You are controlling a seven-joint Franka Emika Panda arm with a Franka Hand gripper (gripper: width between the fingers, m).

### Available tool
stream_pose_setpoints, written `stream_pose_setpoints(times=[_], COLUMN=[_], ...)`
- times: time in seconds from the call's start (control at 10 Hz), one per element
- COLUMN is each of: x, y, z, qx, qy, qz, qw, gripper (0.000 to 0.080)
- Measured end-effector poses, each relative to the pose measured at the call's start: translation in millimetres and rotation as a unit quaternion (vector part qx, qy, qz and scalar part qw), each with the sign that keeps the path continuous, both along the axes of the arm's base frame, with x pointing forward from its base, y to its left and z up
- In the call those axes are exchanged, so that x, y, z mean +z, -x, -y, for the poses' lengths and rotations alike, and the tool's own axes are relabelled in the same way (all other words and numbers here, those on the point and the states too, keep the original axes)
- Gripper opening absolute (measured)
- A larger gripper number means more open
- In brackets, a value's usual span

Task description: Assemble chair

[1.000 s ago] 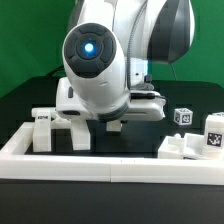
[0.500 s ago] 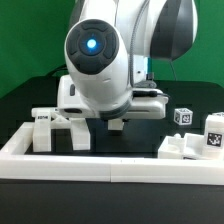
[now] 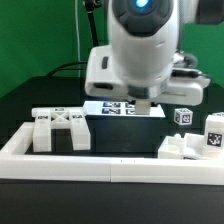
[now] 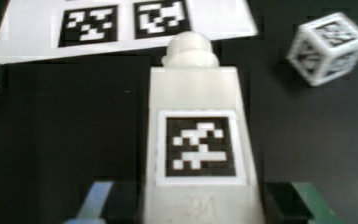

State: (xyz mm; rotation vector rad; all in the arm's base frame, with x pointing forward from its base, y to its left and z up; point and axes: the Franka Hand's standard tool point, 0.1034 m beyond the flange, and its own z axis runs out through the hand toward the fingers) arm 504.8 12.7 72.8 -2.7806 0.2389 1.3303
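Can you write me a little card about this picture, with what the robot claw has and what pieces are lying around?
gripper: above the table, a finger on either side of a long white chair piece
long white chair piece: one tag, rounded tip
grip: closed on the piece, holding it
marker board: flat on the table
small tagged cube: alone, on the exterior view's right of the marker board
chunky chair block: on the exterior view's right
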Motion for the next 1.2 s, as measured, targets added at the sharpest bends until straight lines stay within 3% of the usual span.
stream_pose_setpoints(times=[0.1, 0.3, 0.5, 0.6, 1.0, 1.2], x=[4.6, -0.3, -2.9, 4.7, 35.3, 35.0], y=[-5.1, -6.8, -24.1, -24.1, -68.3, -74.4], z=[-2.4, -0.7, -0.4, 1.4, -13.7, -16.4], qx=[-0.001, 0.000, 0.003, 0.007, 0.000, -0.001], qy=[0.003, 0.004, 0.009, 0.004, 0.021, 0.028], qz=[0.007, 0.020, 0.099, 0.122, 0.243, 0.320], qw=[1.000, 1.000, 0.995, 0.992, 0.970, 0.947], gripper=[0.0291, 0.0291, 0.0291, 0.0291, 0.0291, 0.0291])
